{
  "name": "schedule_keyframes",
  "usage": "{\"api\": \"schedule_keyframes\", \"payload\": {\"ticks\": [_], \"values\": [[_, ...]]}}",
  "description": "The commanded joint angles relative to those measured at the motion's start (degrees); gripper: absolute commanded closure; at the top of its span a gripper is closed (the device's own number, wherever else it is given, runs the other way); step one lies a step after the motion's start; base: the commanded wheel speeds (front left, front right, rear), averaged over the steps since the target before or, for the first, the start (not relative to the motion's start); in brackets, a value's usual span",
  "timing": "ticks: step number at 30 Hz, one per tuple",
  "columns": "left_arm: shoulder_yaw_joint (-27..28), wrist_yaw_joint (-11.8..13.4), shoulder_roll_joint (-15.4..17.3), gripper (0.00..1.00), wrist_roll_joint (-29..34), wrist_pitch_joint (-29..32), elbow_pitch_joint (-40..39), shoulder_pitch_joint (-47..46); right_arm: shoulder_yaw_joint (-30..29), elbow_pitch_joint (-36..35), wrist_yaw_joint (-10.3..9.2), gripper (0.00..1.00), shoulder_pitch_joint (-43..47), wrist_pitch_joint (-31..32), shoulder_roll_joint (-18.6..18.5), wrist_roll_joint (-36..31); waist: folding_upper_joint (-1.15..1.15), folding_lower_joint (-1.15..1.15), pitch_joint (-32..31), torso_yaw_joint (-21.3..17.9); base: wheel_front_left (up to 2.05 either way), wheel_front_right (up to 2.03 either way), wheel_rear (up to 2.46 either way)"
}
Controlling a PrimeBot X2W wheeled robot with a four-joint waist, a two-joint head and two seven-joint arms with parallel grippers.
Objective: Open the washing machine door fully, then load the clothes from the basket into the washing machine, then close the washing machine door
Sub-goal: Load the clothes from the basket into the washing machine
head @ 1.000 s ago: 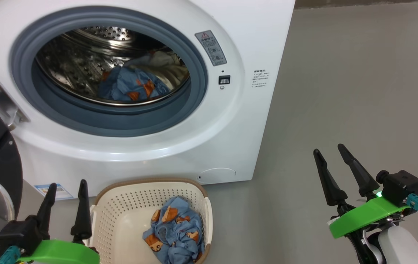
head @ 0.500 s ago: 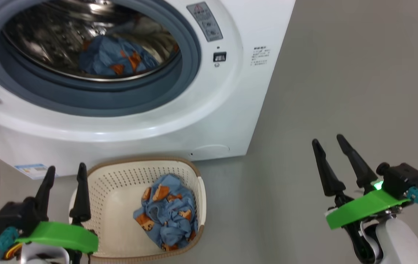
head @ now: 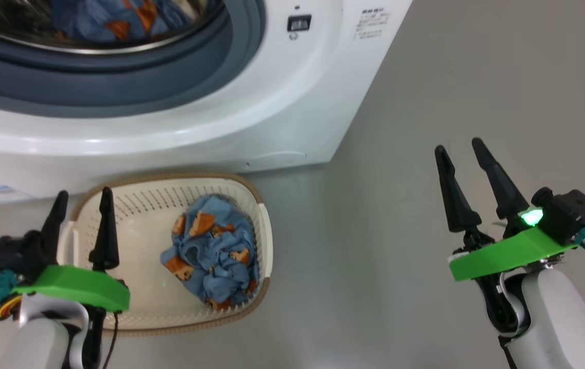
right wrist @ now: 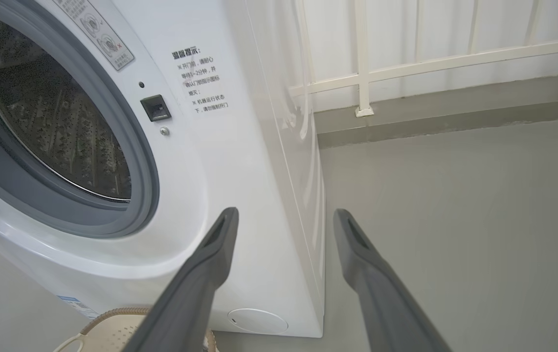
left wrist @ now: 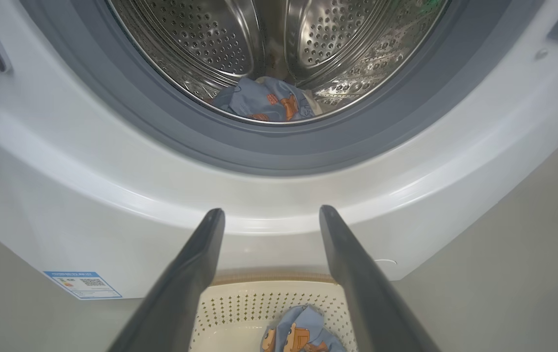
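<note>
Left gripper [head: 83, 192] hovers over the left rim of the basket [head: 138, 215], fingers wide and empty, likely staged for the next pick. Right gripper [head: 458, 144], fingers equally wide and empty, waits over bare floor [head: 374, 215], well to the right. 1 bundle of clothes [head: 213, 253] lies in the basket's right half and more lie in the drum [left wrist: 337, 44]; the washer [head: 251, 102] front stands close behind the basket's far rim, the only thing crowding the reach.

drum mouth [left wrist: 279, 58] unblocked, basket [head: 133, 205] top open, free floor [head: 425, 77] rt of washer [head: 271, 102]
</note>
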Motion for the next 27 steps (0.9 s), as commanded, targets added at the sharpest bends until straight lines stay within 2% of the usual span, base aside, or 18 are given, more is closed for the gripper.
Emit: {"api": "schedule_keyframes", "payload": {"ticks": [1,7,10,20,27], "values": [[1.8,-0.3,2.0,0.0,-0.1,0.3,-0.3,-2.3,0.8,-1.8,0.09,0.0,-1.0,-0.3,0.5,-0.8,0.0,0.0,4.5,-1.4,0.0,0.0,0.0],[0.8,-1.7,2.3,0.0,-0.3,1.3,3.7,-5.4,0.0,-2.7,0.09,0.0,-2.5,-0.3,1.3,-1.3,0.0,0.0,8.9,-1.8,0.0,0.0,0.0],[0.0,-3.4,2.7,0.0,-0.4,2.0,7.1,-7.5,-0.2,-3.1,0.09,0.0,-3.4,-0.3,1.7,-1.4,0.0,0.0,11.0,-2.2,0.0,0.0,0.0],[-3.4,-9.7,2.5,0.0,-1.6,5.3,24.7,-17.8,0.4,-4.2,0.09,0.0,-6.6,-0.3,3.2,-1.8,0.0,0.0,18.0,-4.5,0.0,0.0,0.0],[-5.8,-11.6,1.6,0.0,-2.5,5.8,36.2,-24.8,0.8,-4.4,0.09,0.0,-8.0,-0.3,4.1,-1.6,0.0,0.0,21.4,-6.9,0.0,0.0,0.0]]}}
